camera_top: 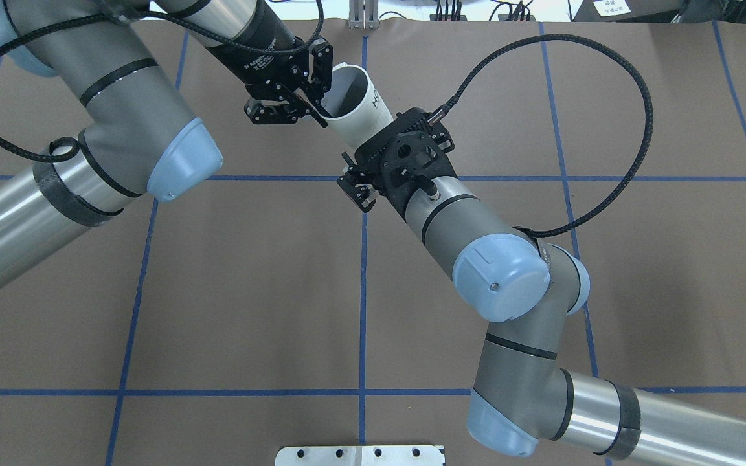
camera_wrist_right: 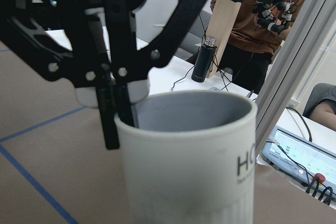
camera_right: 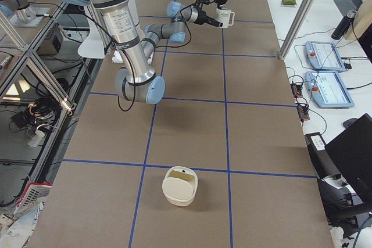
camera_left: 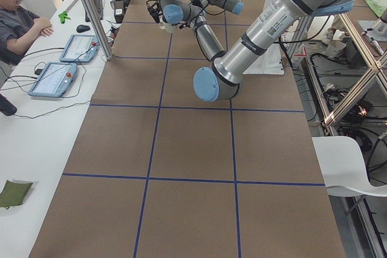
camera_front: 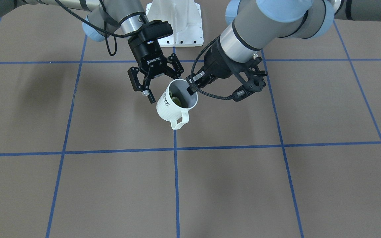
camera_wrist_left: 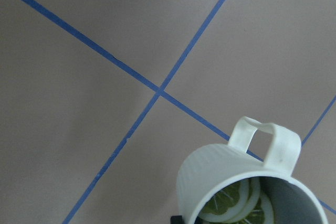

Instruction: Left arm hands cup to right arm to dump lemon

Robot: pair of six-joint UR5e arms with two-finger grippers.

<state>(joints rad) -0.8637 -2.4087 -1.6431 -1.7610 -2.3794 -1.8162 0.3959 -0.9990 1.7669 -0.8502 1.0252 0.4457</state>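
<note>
The white cup (camera_front: 172, 105) with "OME" lettering hangs tilted above the table, handle toward the camera. My left gripper (camera_front: 192, 89) is shut on its rim, one finger inside; it also shows in the overhead view (camera_top: 316, 105). The yellow-green lemon (camera_front: 177, 100) lies inside the cup and shows in the left wrist view (camera_wrist_left: 236, 203). My right gripper (camera_front: 164, 84), marked ROBOTIQ, is open, its jaws spread beside the cup's upper side, not closed on it. In the right wrist view the cup (camera_wrist_right: 189, 156) fills the foreground with a left gripper finger (camera_wrist_right: 113, 108) on its rim.
The brown table has blue tape lines (camera_front: 176, 185). A white base plate (camera_front: 177, 19) stands behind the grippers. A cream tub (camera_right: 180, 185) sits on the table far toward my right end. A side bench holds tablets (camera_right: 325, 56); a person (camera_left: 21, 22) sits nearby.
</note>
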